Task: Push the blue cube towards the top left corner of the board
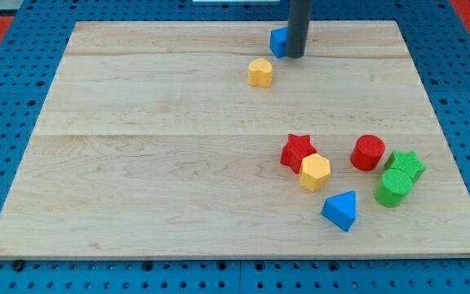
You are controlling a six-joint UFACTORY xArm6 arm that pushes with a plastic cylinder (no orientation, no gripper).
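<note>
The blue cube sits near the board's top edge, right of centre, partly hidden by my dark rod. My tip touches the board just at the cube's right side. A yellow heart-shaped block lies a little below and to the left of the blue cube.
The wooden board lies on a blue pegboard table. At the lower right is a cluster: a red star, a yellow hexagon, a red cylinder, a green star, a green cylinder and a blue triangular block.
</note>
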